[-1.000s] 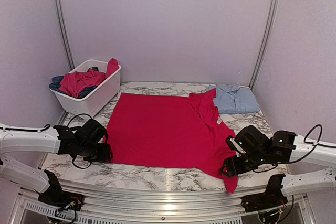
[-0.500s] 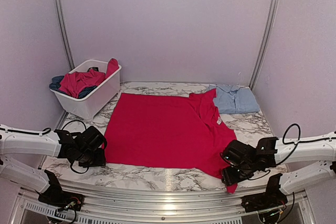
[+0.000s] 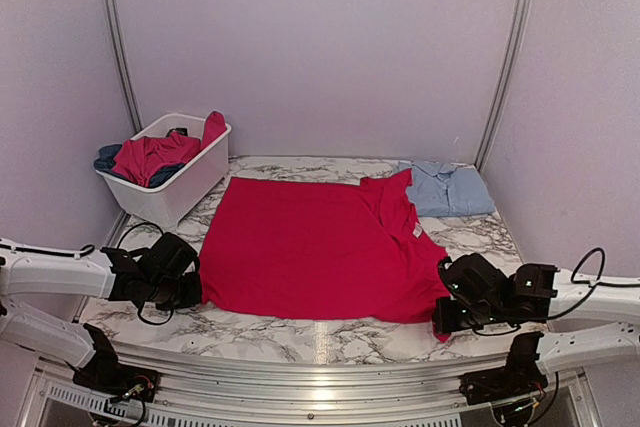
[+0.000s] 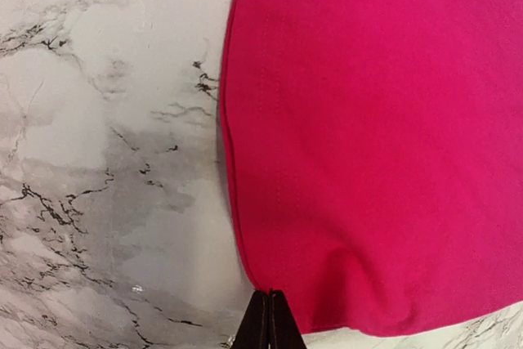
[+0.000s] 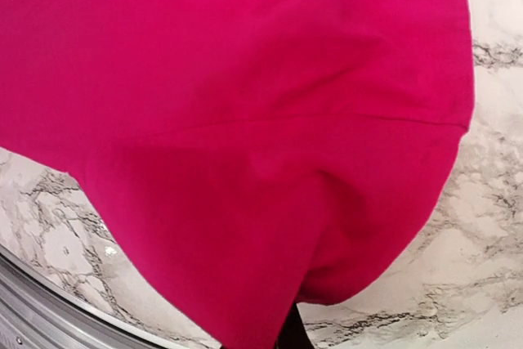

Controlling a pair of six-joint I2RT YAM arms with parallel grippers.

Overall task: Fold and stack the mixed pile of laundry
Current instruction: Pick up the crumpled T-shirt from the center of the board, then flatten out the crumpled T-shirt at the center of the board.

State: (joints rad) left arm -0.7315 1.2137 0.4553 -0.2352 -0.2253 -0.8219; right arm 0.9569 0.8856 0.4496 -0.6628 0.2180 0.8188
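The near right corner of the red shirt (image 3: 310, 247) is in the right gripper (image 5: 291, 333), which is shut; the left gripper (image 4: 270, 320) shows only fingertips pinched on the near left hem. The shirt lies flat on the marble table (image 3: 480, 237), a light blue shirt (image 3: 450, 187) far right, a white basket (image 3: 195, 187) far left, lilac walls (image 3: 320, 47) around.

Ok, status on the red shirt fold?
Left gripper shut on red shirt at near-left corner. Right gripper shut on near-right corner. Shirt spread flat, not yet folded. Nothing on it; light blue shirt folded far right.
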